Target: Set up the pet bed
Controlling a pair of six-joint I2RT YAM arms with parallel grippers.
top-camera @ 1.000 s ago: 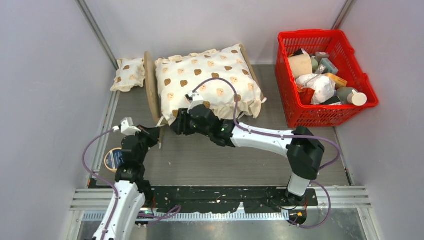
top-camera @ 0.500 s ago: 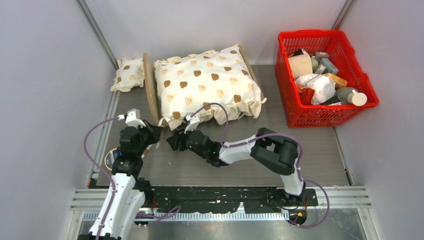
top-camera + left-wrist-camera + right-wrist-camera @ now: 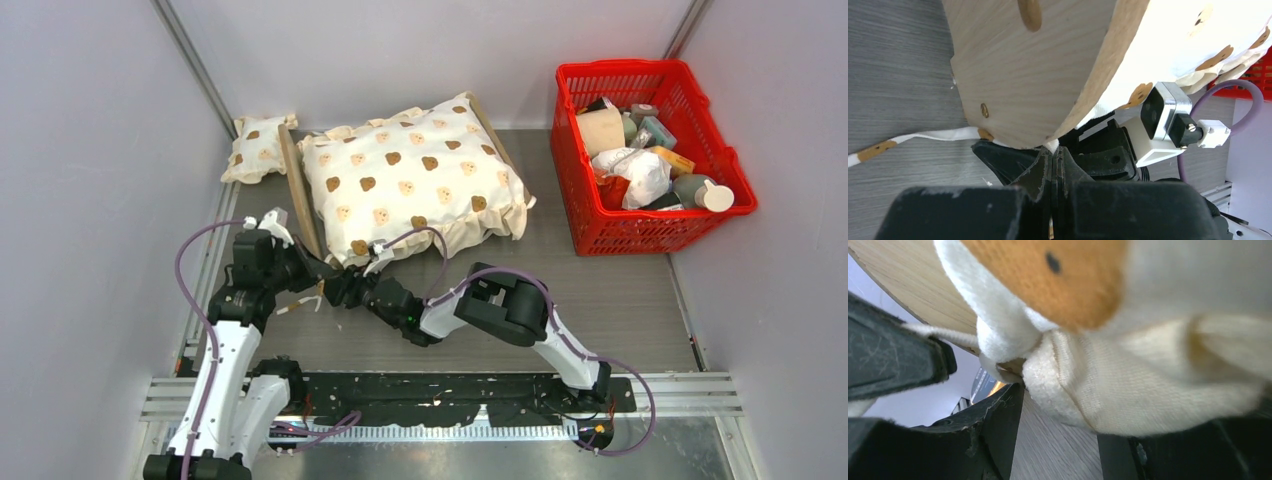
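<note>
Grippers meet at near-left corner: left gripper (image 3: 1053,152) jaws together under pet bed (image 3: 298,200) headboard edge, right gripper (image 3: 1058,440) jaws apart around cushion (image 3: 410,180) ruffle. Bed sits far-centre, cushion on it, slightly skewed. Pillow (image 3: 256,148) far left outside frame, probably left to place

Robotics lab test cell — bare grey walls (image 3: 80,150), alu. mounting rails (image 3: 700,395), grey tabletop (image 3: 620,300) w/ red props basket (image 3: 566,150).

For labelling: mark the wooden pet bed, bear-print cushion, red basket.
light-wood pet bed (image 3: 1038,75): left wrist view, end panel.
cream bear-print cushion (image 3: 410,180): top view, centre.
red plastic basket (image 3: 640,236): top view, near wall.
</note>
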